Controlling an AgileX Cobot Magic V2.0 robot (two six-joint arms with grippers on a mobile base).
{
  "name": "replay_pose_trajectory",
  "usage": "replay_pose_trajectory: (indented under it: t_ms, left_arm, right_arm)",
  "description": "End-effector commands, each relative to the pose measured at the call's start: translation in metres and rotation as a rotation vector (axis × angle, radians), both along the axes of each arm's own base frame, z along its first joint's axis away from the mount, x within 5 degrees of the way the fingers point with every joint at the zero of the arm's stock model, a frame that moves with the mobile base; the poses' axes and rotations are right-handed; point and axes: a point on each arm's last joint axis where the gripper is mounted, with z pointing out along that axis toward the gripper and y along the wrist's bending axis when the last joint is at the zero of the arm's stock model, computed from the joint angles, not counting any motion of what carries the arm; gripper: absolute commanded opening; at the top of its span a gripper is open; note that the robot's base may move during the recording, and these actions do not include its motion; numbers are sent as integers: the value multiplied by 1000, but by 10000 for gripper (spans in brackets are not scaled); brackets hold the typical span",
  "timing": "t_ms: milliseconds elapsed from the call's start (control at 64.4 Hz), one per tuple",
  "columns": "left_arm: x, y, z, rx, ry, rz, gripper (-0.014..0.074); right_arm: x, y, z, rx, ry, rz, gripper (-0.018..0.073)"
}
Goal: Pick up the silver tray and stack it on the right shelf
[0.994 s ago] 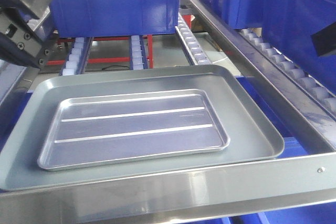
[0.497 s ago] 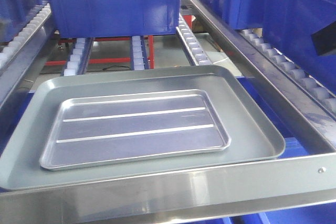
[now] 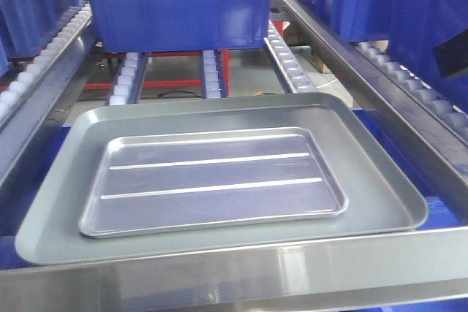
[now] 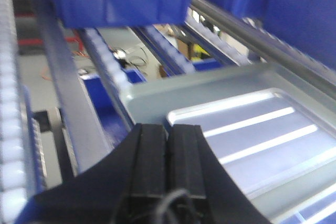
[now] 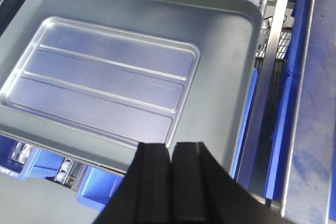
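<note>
The shiny silver tray [image 3: 212,180], with two long ribs, lies flat inside a larger dull grey tray [image 3: 373,188]. Both rest on the right shelf, behind its steel front bar [image 3: 234,275] and in front of its blue-framed roller tracks [image 3: 212,71]. Only part of my right gripper shows in the front view, at the right edge. In the left wrist view my left gripper [image 4: 168,127] is shut and empty, above the silver tray's [image 4: 262,135] left corner. In the right wrist view my right gripper [image 5: 171,145] is shut and empty, above the grey tray's [image 5: 226,51] rim beside the silver tray's [image 5: 100,77] corner.
A big blue bin [image 3: 175,5] stands on the rollers behind the trays. More blue bins [image 3: 409,12] fill the neighbouring rack at right, beyond a steel side rail [image 3: 344,56]. A roller rail [image 3: 44,71] runs along the left side.
The left gripper, seen at the upper left one second ago, has left the front view. The whole view has since shifted, so trays and shelf now sit further right. The trays lie as before.
</note>
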Motion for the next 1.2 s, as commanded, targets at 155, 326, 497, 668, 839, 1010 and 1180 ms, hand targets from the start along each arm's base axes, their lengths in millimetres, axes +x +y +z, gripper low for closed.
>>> replay_pose_trajectory:
  t_ms: [155,326,497,668,839,1010,1180]
  left_arm:
    - [-5,10,5,-53,-145,110,-98]
    - [-11,12,1,-47,-129,106,-98]
    - [-11,12,0,-44,-122,105,-99]
    - [-11,12,0,-45,-122,104,-99]
    - [-11,12,0,-45,-122,104,-99]
    - [-11,12,0,-45,-122,104,-99]
    - [-11,12,0,-44,-122,106,-99]
  right_arm:
    - [3,4,16,39,-98,32,52]
    - [3,4,16,39,-98,32,52]
    - [3,3,16,38,-96,31,52]
    - [3,3,16,35,-93,30,52]
    - [3,3,16,35,-93,30,52]
    - [2,3,16,36,-94,29,52]
    - [-7,-3,12,53,-116,31,52]
